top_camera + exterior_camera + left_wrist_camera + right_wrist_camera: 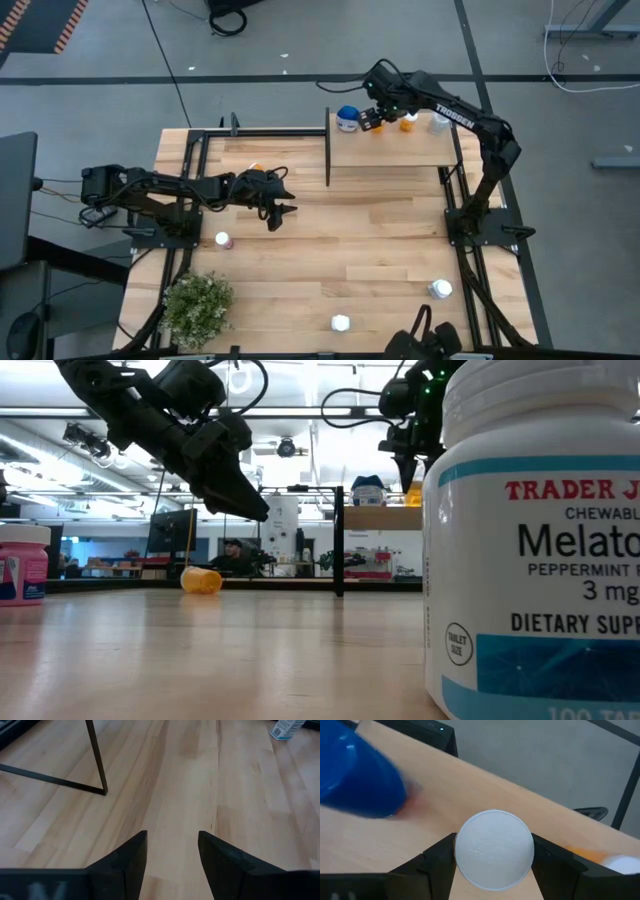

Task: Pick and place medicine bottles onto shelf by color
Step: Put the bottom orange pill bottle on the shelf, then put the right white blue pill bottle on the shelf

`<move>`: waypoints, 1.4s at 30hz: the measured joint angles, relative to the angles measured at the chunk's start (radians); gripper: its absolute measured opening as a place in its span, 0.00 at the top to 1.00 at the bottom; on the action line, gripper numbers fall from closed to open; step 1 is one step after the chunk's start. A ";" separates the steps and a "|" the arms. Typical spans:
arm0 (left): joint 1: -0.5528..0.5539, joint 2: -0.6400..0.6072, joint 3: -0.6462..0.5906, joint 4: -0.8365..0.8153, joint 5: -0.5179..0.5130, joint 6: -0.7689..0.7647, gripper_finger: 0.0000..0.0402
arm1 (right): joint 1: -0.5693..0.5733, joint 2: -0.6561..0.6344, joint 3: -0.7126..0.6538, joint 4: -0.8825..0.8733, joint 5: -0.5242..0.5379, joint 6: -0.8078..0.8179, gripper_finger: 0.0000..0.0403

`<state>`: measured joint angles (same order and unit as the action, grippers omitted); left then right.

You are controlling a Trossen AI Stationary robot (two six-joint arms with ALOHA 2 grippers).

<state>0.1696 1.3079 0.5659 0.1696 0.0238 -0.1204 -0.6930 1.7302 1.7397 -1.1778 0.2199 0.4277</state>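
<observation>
Jaws of the right gripper (pixel 492 870) clamp a white-capped bottle (pixel 493 849) over the shelf (pixel 400 152), upper middle of the high view, beside the blue bottle (pixel 347 119); a careless release could topple either. Left gripper (pixel 172 855), jaws wide and empty, hovers over the bench (pixel 330 260).

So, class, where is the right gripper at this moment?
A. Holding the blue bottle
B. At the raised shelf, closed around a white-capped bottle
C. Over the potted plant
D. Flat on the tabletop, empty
B: the right gripper is at the shelf, its fingers on either side of a white-capped bottle, beside the blue bottle.
</observation>
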 joint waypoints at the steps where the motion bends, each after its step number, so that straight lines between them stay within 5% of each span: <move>1: 0.000 0.000 0.000 0.000 0.000 0.000 0.54 | -0.003 0.000 0.000 0.000 0.001 -0.003 0.41; 21: 0.000 0.000 0.000 0.000 0.000 0.000 0.56 | -0.014 0.000 0.000 0.004 -0.011 -0.004 0.41; 31: 0.000 0.000 0.000 0.017 0.000 0.000 0.57 | -0.014 0.000 0.001 0.004 -0.012 -0.005 0.31; 42: 0.000 0.000 0.000 0.017 0.000 0.001 0.57 | -0.014 0.000 0.016 0.011 -0.012 -0.034 0.30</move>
<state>0.1696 1.3079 0.5659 0.1867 0.0238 -0.1197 -0.7065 1.7298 1.7554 -1.1664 0.2081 0.3932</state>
